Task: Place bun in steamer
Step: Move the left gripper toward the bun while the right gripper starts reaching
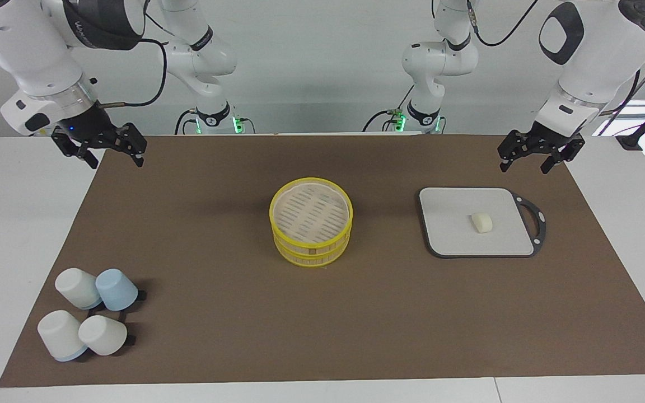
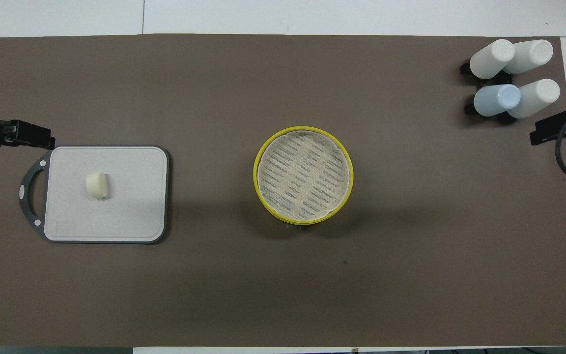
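Bun (image 1: pixel 481 222) is found loose on the grey board (image 1: pixel 451 235), steamer (image 1: pixel 311 228) empty. Left hand (image 1: pixel 533 158) and right hand (image 1: pixel 111 155), both wide open and empty, are held aloft; a gentle grasp across the bun's short sides is advised.

Both views are bright and evenly lit from above, with sharp focus throughout. The brown mat (image 1: pixel 322 313) looks matte, without glare. The steamer (image 2: pixel 303 175) throws a broad, soft shadow toward six o'clock in the overhead view. The cups (image 1: pixel 88 319) cast small dark shadows toward three o'clock in the facing view. Straight edges look undistorted.
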Motion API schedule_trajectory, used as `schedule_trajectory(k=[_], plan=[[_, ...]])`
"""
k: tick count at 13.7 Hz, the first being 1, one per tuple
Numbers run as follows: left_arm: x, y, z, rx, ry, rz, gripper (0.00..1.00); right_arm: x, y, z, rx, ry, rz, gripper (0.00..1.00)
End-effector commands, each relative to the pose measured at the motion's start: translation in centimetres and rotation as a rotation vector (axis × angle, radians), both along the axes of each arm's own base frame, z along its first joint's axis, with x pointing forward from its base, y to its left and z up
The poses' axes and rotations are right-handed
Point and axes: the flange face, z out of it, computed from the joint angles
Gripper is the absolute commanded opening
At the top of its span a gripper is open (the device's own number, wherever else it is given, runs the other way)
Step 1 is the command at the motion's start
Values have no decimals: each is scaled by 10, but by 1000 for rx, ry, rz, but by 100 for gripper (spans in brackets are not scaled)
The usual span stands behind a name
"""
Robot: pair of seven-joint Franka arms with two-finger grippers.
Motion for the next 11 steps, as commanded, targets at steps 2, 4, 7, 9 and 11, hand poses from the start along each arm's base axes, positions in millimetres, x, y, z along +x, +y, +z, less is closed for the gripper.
schedule_trajectory(k=[2, 4, 7, 9, 11], plan=[[-21, 6, -18, -9, 28, 18, 100, -12, 6, -5, 11, 1, 1, 100], [-26, 16, -48, -12, -24, 39, 100, 1, 26, -2, 4, -75, -17, 100], [-29, 17, -95, -9, -12, 39, 100, 11, 59, -20, 9, -62, -22, 100], [-36, 21, -135, -8, -35, 47, 100, 22, 93, -35, 10, -61, -4, 100], [-40, 25, -159, -7, -53, 58, 100, 34, 138, -56, 5, -39, -39, 100]])
